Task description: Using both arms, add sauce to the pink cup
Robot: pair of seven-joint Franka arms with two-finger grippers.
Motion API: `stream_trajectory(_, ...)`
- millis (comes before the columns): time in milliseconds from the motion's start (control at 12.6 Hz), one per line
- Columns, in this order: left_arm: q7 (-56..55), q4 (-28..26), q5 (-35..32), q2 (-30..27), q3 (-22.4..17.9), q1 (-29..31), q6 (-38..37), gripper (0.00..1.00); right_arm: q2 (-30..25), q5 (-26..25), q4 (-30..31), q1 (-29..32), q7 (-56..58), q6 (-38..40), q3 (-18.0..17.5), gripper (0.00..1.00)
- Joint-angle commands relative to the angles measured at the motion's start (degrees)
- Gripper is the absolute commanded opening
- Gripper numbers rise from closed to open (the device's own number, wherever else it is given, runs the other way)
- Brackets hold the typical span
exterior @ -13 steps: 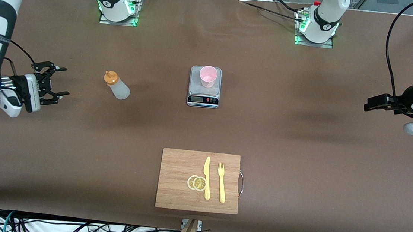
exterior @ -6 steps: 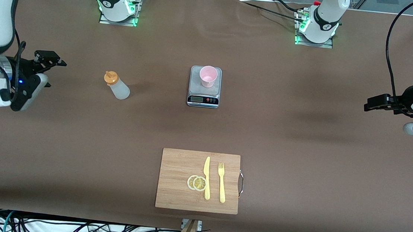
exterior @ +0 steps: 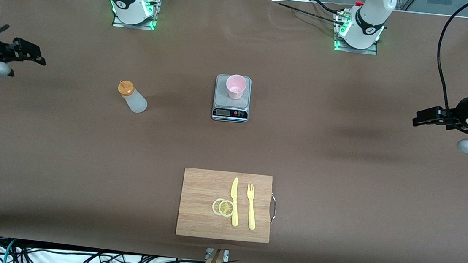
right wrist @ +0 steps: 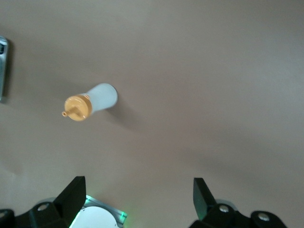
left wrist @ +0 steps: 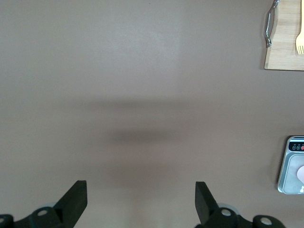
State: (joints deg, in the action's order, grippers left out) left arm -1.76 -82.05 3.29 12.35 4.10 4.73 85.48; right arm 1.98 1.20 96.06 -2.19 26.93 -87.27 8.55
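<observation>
Translucent whitish squeeze bottle with orange cap (exterior: 132, 97) stood centre-left, pale pink plastic cup (exterior: 236, 86) on grey scale (exterior: 231, 98); right gripper (exterior: 33, 52) far left, left gripper (exterior: 419, 119) far right, both spread wide

A: Right arm status?

B: Right gripper (exterior: 37, 57) is up in the air over the worktop edge at the right arm's end, wrist nearly out of the front view. Its wrist view shows both fingers (right wrist: 73, 194) spread wide, nothing between them, camera looking straight down.

A: Left?

B: Left gripper (exterior: 419, 120) hangs over the worktop at the left arm's end, pointing nearly straight down. Fingers (left wrist: 76, 199) also spread wide and empty. White wrist housing sits at the frame edge with a black cable looping up from it. Arm is waiting.

A: Contact with anything?

B: None visible on either gripper.
</observation>
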Motion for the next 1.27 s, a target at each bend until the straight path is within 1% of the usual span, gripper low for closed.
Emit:
stream_trajectory(0, 1.2, 1.9, -1.4, 0.7, 0.3, 0.3, -1.2, 1.00, -3.8, -2.3, 3.1, 2.1, -11.1, 2.5, -4.1, 1.00)
stream_trajectory(80, 1.2, 1.9, -1.4, 0.7, 0.3, 0.3, -1.2, 1.00, -3.6, -2.6, 2.3, 2.0, -15.7, 3.2, -4.9, 1.00)
stream_trajectory(239, 1.2, 1.9, -1.4, 0.7, 0.3, 0.3, -1.1, 1.00, -3.5, -1.9, 2.2, 2.0, -17.8, 2.7, -4.7, 1.00)
stream_trajectory(319, 1.2, 1.9, -1.4, 0.7, 0.3, 0.3, -1.2, 1.00, -3.2, -1.8, 1.7, 2.0, -17.6, 1.4, -4.5, 1.00)
stream_trajectory(478, 1.2, 1.9, -1.4, 0.7, 0.3, 0.3, -1.2, 1.00, -2.0, -2.3, 1.0, 1.9, -17.4, -5.0, -4.4, 1.00)
stream_trajectory(717, 1.2, 1.9, -1.4, 0.7, 0.3, 0.2, -1.2, 1.00, -2.5, -2.0, 0.2, 1.8, -18.0, -4.7, -4.4, 1.00)
stream_trajectory(796, 1.2, 1.9, -1.4, 0.7, 0.3, 0.3, -1.2, 1.00, -2.3, -1.9, -2.1, 1.8, -18.1, -4.8, -4.4, 1.00)
stream_trajectory(876, 1.2, 1.9, -1.4, 0.7, 0.3, 0.3, -1.2, 1.00, -2.4, -2.2, -2.5, 1.8, -18.3, -4.1, -4.5, 1.00)
stream_trajectory(1035, 1.2, 1.9, -1.4, 0.7, 0.4, 0.3, -1.2, 1.00, -2.7, -1.1, -2.3, 1.8, -26.1, -2.2, -4.4, 1.00)
stream_trajectory(1195, 1.2, 1.9, -1.4, 0.7, 0.3, 0.2, -1.1, 1.00, -2.7, -0.2, -2.3, 1.8, -27.5, -2.4, -4.3, 1.00)
